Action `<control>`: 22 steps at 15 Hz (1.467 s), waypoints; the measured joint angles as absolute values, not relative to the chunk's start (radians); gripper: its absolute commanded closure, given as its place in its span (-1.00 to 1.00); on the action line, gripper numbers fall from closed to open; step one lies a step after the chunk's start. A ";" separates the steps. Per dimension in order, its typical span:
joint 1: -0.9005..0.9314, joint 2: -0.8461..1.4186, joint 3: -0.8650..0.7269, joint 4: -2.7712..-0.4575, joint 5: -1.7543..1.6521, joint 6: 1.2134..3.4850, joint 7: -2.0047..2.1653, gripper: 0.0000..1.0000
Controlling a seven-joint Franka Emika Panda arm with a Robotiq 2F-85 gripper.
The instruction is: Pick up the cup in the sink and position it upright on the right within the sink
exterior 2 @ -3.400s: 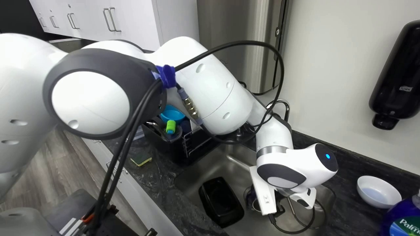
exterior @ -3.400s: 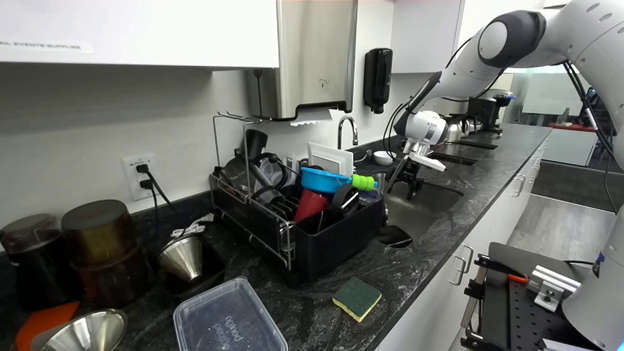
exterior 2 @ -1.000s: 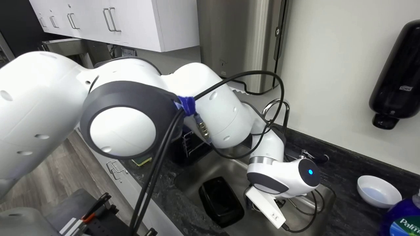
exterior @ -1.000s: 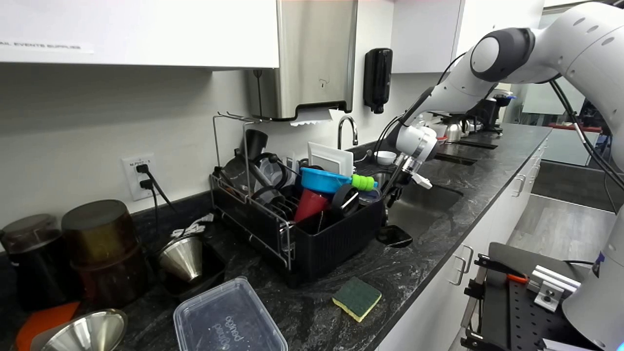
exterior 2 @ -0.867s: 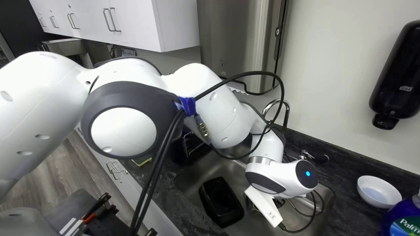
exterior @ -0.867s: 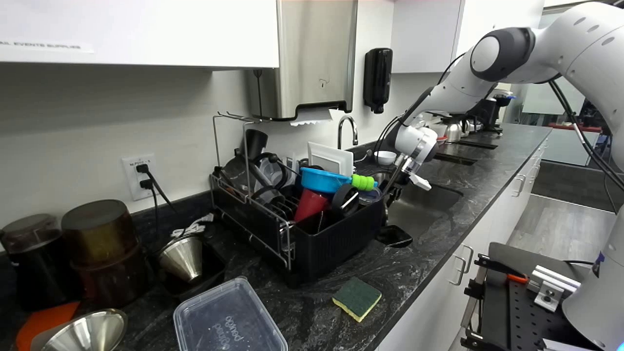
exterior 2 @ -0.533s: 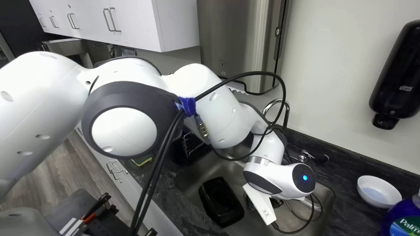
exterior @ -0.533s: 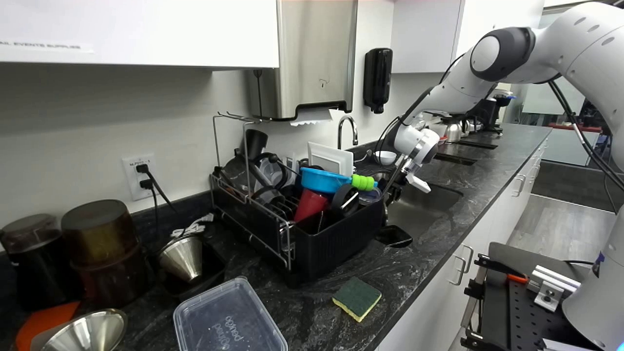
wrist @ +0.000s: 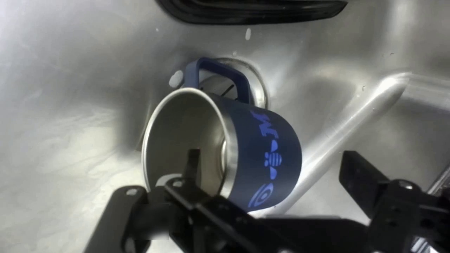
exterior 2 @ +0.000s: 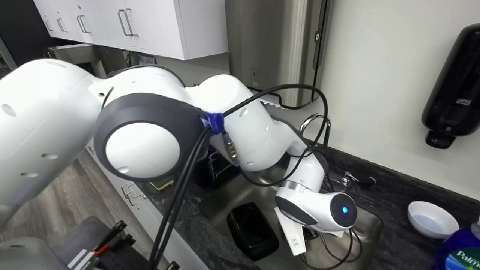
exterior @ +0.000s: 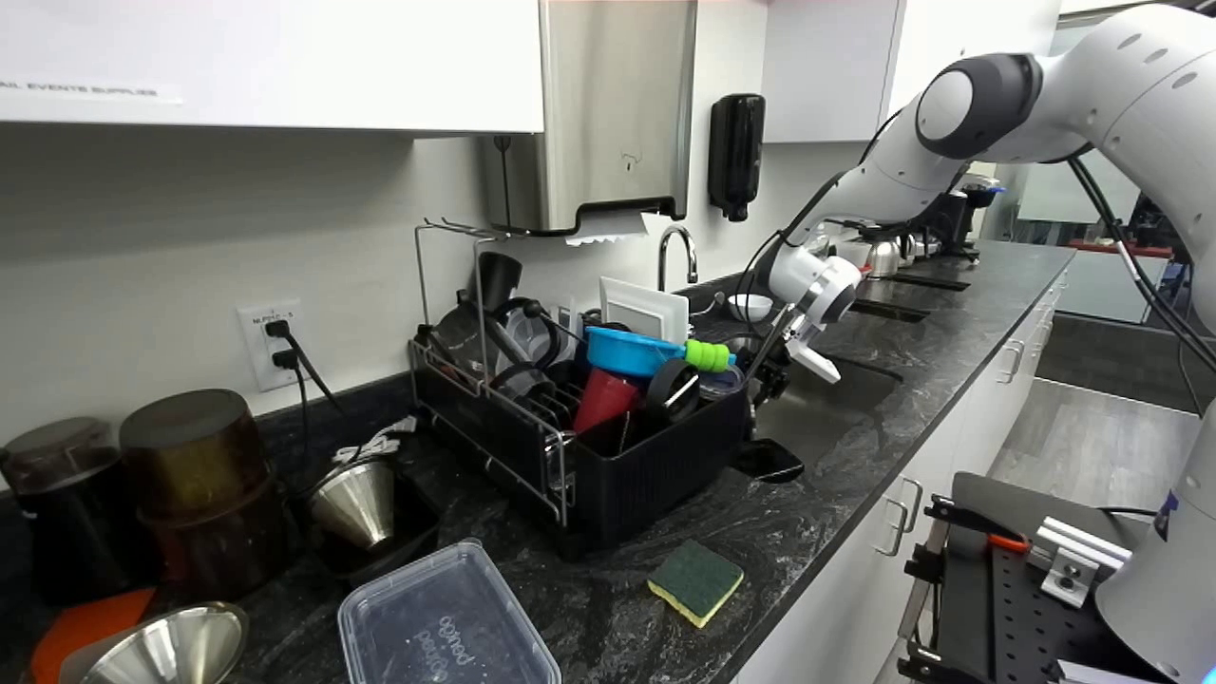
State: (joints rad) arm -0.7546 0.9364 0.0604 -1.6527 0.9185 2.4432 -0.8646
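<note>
- Cup (wrist: 258, 147) is seen on its side in the sink (wrist: 88, 88), handle (wrist: 223, 69) over the drain (wrist: 257, 82)
- Gripper (wrist: 271, 156) is spread wide, with nothing clasped
- Light, stiff metal is judged likely; slip is expected on smooth sides, so the rim (wrist: 232, 151) is best pinched

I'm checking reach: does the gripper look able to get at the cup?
Probably yes: in the wrist view the gripper is open, and nothing shows between it and the cup, though depth is hard to judge.

1 navy cup (wrist: 246, 147), 1 gripper (wrist: 271, 161) — 1 sponge (exterior: 696, 579), 1 wht bowl (exterior 2: 437, 215), 2 blk plugs (exterior: 276, 329)
</note>
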 measured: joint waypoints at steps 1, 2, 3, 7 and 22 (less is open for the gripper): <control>-0.753 0.936 0.060 -1.655 0.925 2.443 -0.855 -1.00; -0.751 0.936 0.060 -1.657 0.931 2.443 -0.848 -1.00; -0.750 0.936 0.060 -1.659 0.937 2.443 -0.844 -1.00; -0.746 0.948 0.060 -1.664 0.963 2.443 -0.843 -1.00; -0.744 0.965 0.054 -1.662 0.976 2.428 -0.883 0.95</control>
State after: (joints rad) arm -0.7437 0.9653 0.0536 -1.6618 0.9757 2.4281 -0.8828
